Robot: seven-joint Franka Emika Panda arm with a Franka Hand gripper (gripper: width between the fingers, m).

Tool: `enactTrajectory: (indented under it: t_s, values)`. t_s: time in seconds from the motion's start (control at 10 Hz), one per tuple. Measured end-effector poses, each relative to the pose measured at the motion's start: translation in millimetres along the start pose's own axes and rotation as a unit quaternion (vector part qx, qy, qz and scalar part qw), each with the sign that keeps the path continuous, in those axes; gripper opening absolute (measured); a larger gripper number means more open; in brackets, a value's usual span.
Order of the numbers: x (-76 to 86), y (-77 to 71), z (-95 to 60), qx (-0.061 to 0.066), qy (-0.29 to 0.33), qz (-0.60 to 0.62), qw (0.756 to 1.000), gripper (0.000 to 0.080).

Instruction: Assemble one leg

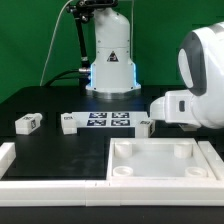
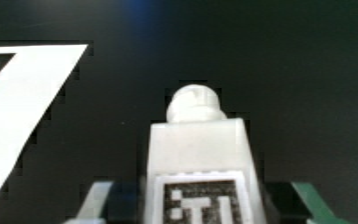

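Find the leg (image 2: 197, 150) in the wrist view, lying lengthwise in the gap of the gripper (image 2: 204, 192), tagged end close to the wrist, rounded peg end pointing away. Take that peg end as 12 o'clock: fingers (image 2: 101, 198) at 3 and 9, one on each flank, closed, with each pad against the white side. Clamped, not just straddled; touching on both sides. Long axis in line with the hand's reach and square across the closing direction, so judged a well-set pinch on the two flat flanks, with little turning needed. Roughly centred.

Farther out, around 10 o'clock of the leg and apart from it: the marker board (image 2: 16, 110), known by its dark tag marks.

Now lay a clock over the exterior view, centred on that board. At 3, well beyond the board's end, likely this same leg (image 1: 143, 125), under the blurred white bulk of the arm (image 1: 195, 75), fingertips hidden there. At 9, just beside the other end, a second leg (image 1: 68, 122); farther out at 9, well apart, a third leg (image 1: 27, 122). At 5, near, the tray (image 1: 160, 160).
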State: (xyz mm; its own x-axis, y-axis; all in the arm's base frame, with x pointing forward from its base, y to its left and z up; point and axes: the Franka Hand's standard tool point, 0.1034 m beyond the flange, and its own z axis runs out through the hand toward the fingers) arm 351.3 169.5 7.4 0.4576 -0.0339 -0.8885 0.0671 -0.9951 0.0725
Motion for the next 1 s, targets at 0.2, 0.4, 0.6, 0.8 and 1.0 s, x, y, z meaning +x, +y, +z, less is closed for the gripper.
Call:
enactTrajectory:
  t_s: [0.2, 0.4, 0.6, 0.8, 1.0]
  values:
    - [-6.1, 1.9, -7.7, -0.001, -0.003, -0.003, 1.0, 0.0287]
    - [-34.4, 8.7, -28.4, -0.01, -0.012, 0.001, 1.0, 0.0288]
    - [-44.6, 9.2, -36.6, -0.012, 0.001, 0.0, 1.0, 0.0288]
    - [-41.8, 8.6, -34.4, -0.012, 0.004, 0.0, 1.0, 0.0288]
    - [-34.4, 2.4, -43.7, 0.004, 0.102, 0.0, 0.995, 0.0288]
